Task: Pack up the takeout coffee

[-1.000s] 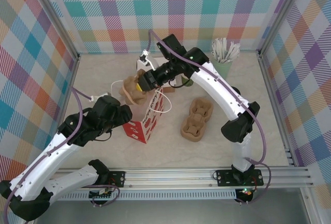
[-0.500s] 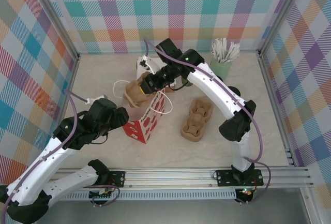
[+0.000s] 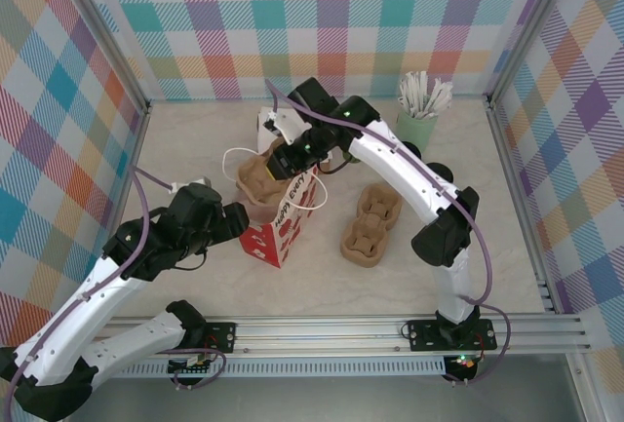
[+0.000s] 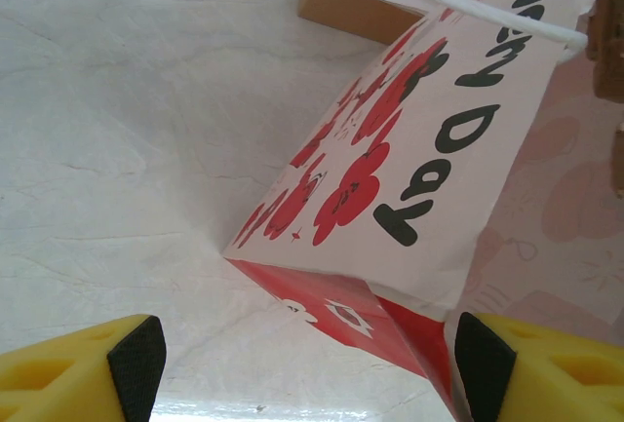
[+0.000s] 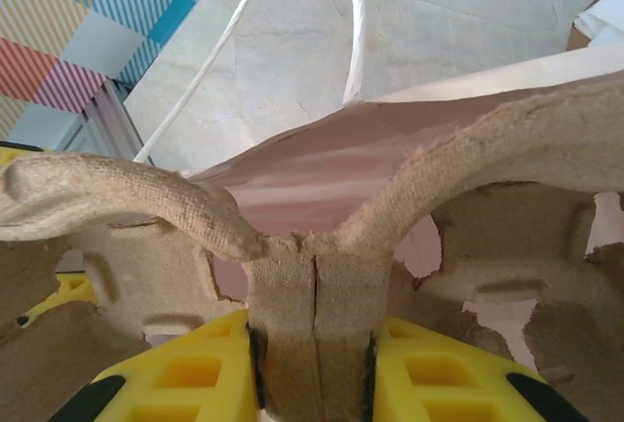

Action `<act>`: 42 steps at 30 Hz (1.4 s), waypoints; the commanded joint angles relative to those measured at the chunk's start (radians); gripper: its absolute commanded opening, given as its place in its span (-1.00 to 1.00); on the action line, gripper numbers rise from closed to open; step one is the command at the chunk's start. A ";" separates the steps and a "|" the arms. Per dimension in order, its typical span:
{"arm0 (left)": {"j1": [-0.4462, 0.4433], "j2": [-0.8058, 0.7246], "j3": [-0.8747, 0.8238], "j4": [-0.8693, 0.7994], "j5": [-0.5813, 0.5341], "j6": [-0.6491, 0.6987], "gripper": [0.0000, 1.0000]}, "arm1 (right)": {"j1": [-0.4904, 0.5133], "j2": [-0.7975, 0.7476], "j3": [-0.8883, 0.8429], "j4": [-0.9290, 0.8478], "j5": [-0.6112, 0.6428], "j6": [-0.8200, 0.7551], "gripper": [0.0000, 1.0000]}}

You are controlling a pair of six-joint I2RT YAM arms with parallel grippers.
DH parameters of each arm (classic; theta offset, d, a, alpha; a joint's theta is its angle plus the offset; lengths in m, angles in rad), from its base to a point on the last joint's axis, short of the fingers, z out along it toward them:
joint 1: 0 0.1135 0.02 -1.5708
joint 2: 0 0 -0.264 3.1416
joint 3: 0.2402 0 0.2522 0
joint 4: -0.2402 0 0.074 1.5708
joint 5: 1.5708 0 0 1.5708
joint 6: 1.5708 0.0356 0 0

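Observation:
My right gripper is shut on the centre handle of a brown pulp cup carrier. It holds the carrier at the open mouth of the red-and-white paper bag, whose pink inside lies just behind the carrier. My left gripper is open in the air beside the bag, one finger over bare table and the other finger over the bag's red base. The takeout coffee is hidden from view.
A second pulp carrier lies on the table right of the bag. A pale green cup of white sticks stands at the back right. A small brown and white box sits behind the bag. Metal frame posts bound the table.
The right arm has carried the carrier down to the bag's mouth. The bag now stands more upright and its cord handles have shifted slightly right. The left gripper shifted slightly in the air beside the bag.

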 commanded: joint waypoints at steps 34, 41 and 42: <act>0.009 0.034 -0.016 0.041 0.007 0.027 0.66 | 0.039 0.006 0.003 -0.134 0.237 -0.107 -0.46; 0.009 0.067 0.011 0.070 0.033 0.051 0.65 | 0.070 0.052 0.068 -0.231 0.326 -0.151 -0.46; 0.010 0.074 0.015 0.069 0.035 0.054 0.65 | 0.076 0.058 0.074 -0.242 0.339 -0.158 -0.46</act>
